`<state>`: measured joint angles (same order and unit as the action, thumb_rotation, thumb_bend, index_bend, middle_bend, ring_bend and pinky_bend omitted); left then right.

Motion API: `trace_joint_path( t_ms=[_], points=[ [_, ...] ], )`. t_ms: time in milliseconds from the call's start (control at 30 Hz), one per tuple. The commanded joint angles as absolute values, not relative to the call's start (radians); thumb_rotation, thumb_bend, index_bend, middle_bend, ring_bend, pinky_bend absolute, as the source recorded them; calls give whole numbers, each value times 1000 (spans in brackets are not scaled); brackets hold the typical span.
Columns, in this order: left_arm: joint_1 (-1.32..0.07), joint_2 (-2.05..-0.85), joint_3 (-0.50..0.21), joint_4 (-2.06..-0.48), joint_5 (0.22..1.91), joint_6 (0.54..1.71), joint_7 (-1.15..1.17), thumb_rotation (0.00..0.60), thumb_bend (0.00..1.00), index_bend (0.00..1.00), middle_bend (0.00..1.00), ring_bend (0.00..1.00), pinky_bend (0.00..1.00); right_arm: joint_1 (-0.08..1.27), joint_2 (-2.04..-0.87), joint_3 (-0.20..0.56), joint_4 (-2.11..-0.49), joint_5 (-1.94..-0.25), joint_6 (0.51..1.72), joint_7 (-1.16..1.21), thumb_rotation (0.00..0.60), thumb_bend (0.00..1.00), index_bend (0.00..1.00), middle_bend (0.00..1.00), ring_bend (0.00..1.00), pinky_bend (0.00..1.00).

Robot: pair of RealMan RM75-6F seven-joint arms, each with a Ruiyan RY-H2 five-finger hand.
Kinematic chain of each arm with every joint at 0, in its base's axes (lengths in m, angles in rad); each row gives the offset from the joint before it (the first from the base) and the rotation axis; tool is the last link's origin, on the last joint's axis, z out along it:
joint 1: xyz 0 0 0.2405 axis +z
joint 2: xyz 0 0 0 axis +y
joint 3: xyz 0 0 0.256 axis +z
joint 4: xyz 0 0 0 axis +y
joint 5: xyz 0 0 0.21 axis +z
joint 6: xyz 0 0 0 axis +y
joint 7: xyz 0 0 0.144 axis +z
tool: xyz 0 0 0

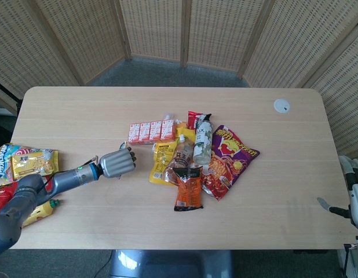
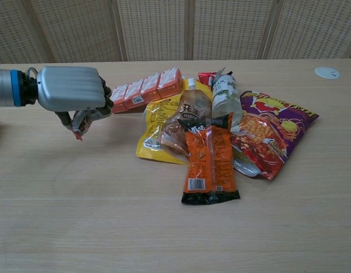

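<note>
My left hand [image 1: 116, 163] [image 2: 70, 89] hovers just above the table, left of the snack pile. Its curled fingers grip a small red packet [image 2: 80, 124], lifted off the wood; the head view hides the packet under the hand. Close to the right of the hand lie a row of red drink cartons [image 1: 152, 131] [image 2: 146, 89] and a yellow bag [image 1: 163, 159] [image 2: 155, 128]. Of my right hand [image 1: 351, 200] only a part shows, at the right edge of the head view, off the table; how its fingers stand is unclear.
The pile also holds a brown pouch [image 2: 184, 119], a bottle [image 1: 202, 142], an orange-black packet [image 1: 188, 188] and a purple chip bag [image 1: 231, 153]. More snack bags [image 1: 22, 162] lie at the table's left edge. A white disc [image 1: 281, 105] sits far right.
</note>
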<state>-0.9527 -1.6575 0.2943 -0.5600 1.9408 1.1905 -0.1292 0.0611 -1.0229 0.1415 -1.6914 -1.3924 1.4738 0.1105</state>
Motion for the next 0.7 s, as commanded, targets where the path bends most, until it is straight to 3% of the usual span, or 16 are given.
trace_joint_path(
  t_ms=[33, 333, 700],
  points=[
    [-961, -1536, 259, -704, 1920, 1258, -73, 600, 32, 779, 608, 513, 579, 63, -1024, 139, -1693, -1395, 1470, 107, 600, 0, 0, 0, 0, 0],
    [-936, -1267, 188, -1047, 1840, 1282, 67, 600, 30, 778, 608, 513, 579, 65, -1017, 136, -1724, -1427, 1486, 110, 600, 0, 0, 0, 0, 0],
    [-911, -1073, 111, -1243, 1790, 1287, 148, 600, 28, 778, 607, 514, 577, 68, -1019, 127, -1745, -1450, 1492, 99, 600, 0, 0, 0, 0, 0]
  ],
)
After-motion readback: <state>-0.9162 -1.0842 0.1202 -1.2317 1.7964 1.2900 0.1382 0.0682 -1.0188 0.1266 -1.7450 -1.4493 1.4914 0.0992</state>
